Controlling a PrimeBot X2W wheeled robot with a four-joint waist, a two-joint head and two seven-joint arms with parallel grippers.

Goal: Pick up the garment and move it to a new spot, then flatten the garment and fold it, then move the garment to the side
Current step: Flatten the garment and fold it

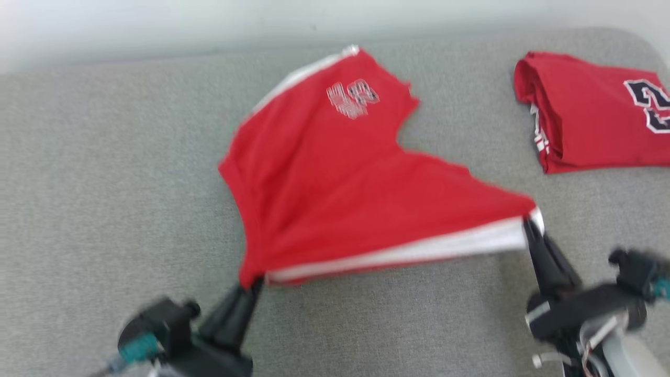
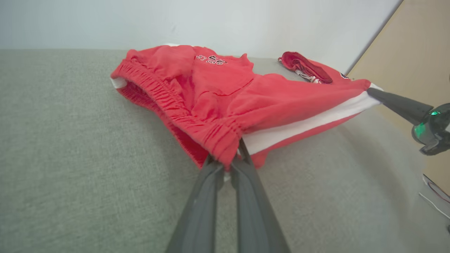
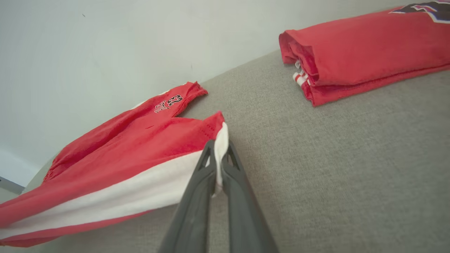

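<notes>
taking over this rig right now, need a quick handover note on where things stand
Left gripper: shut on the waistband corner of the red shorts with a white side stripe.
Right gripper: shut on the striped leg-hem corner.
Shorts: near edge stretched between the grippers, far part lying on the grey fabric surface; a folded red garment lies at far right.
Done: shorts grasped.
To do: lay flat, fold, move aside.

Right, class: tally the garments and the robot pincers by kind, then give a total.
Garments: 2 (unfolded red shorts with a white side stripe; folded red cloth garment with dark print)
Pincers: 2 (left dark pincer; right dark pincer, both shut on the shorts)
Total: 4
</notes>
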